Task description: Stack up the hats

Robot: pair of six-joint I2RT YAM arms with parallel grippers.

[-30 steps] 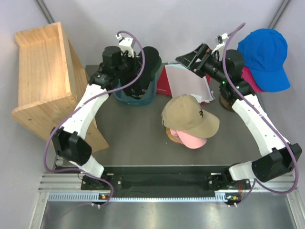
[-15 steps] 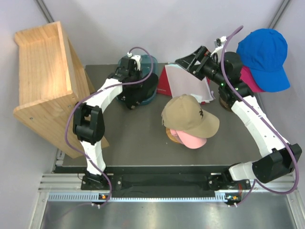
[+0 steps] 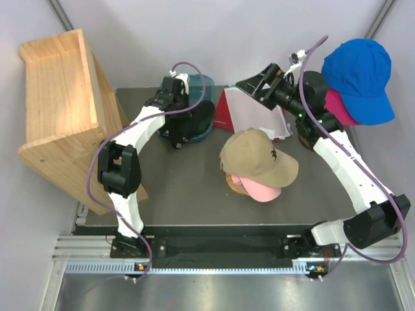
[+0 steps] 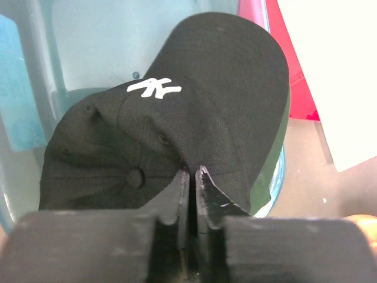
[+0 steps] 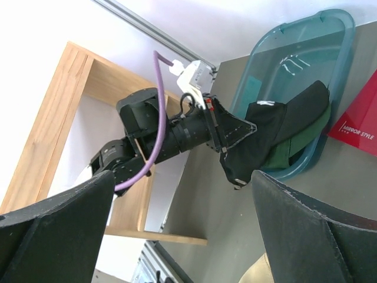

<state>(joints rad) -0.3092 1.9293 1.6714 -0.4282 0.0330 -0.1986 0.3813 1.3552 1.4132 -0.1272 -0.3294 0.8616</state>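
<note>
The left gripper [image 4: 191, 171] has its jaws pinched together on a fold of the black cap [image 4: 224, 100]. That cap lies over the dark green cap [image 4: 274, 159] in the teal tub [image 3: 198, 81] at the far edge of the counter [image 3: 188, 188], and both brims reach over the tub's rim toward the red box [image 3: 224, 110]. The right gripper [image 3: 254, 79] hovers above that box, jaws wide apart and empty. The tan cap [image 3: 256, 155] sits on the light pink cap [image 3: 262, 189] mid-counter, with bare surface between them and the tub. The blue cap [image 3: 360, 74] tops the magenta cap [image 3: 340, 107] at the right edge.

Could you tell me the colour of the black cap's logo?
White logo, clearest in left wrist view.
</note>
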